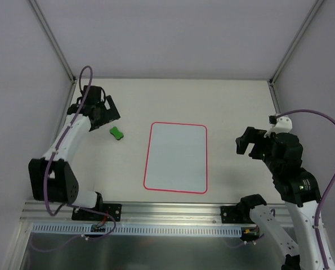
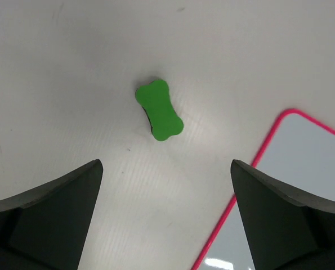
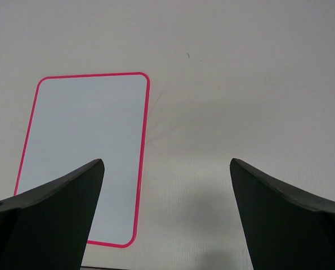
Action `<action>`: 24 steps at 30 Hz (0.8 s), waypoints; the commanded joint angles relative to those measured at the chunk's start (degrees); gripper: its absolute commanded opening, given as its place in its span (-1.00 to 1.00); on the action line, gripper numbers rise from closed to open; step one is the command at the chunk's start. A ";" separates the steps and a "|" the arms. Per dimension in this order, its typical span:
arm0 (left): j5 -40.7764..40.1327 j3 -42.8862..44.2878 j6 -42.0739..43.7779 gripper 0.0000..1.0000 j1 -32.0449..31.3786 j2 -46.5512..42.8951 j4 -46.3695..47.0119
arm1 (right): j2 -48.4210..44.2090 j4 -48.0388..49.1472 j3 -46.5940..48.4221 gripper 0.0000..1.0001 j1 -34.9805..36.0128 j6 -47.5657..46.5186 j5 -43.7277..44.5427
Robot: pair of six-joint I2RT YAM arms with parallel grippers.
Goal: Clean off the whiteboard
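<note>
Jaws spread on both arms, left angled toward the green eraser (image 2: 159, 109), right raised apart from the whiteboard (image 1: 175, 157).

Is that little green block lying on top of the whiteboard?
No, the green block lies off to one side of the whiteboard, with a clear gap between them.

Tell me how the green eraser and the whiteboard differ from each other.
The eraser is a small solid green block; the whiteboard is much larger, white with a thin pink-red border. The eraser is bone-shaped with a pinched waist, while the whiteboard is a rectangle with rounded corners. The eraser sits apart from the whiteboard, off its far left corner. Both lie flat on the table.
</note>
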 commanded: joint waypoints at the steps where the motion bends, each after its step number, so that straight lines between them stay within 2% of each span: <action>1: 0.52 -1.47 3.40 0.97 0.36 -11.47 -1.52 | -2.20 -1.23 4.54 0.99 -0.20 -3.30 2.86; 4: 2.37 -3.75 6.65 0.97 0.36 -22.62 -2.14 | -4.22 -2.46 6.83 0.98 -0.20 -4.27 4.88; 7: 1.85 -6.74 8.94 0.97 0.36 -37.62 -2.23 | -6.86 -3.08 9.56 0.98 -0.28 -6.38 7.25; 13: 2.28 -10.35 11.23 0.98 0.36 -57.15 -3.19 | -12.48 -3.26 10.71 0.98 -0.20 -10.34 11.38; 24: -1.05 -4.03 11.85 0.98 -1.04 -70.11 -11.02 | -20.84 -3.17 8.86 0.98 -0.11 -12.89 13.15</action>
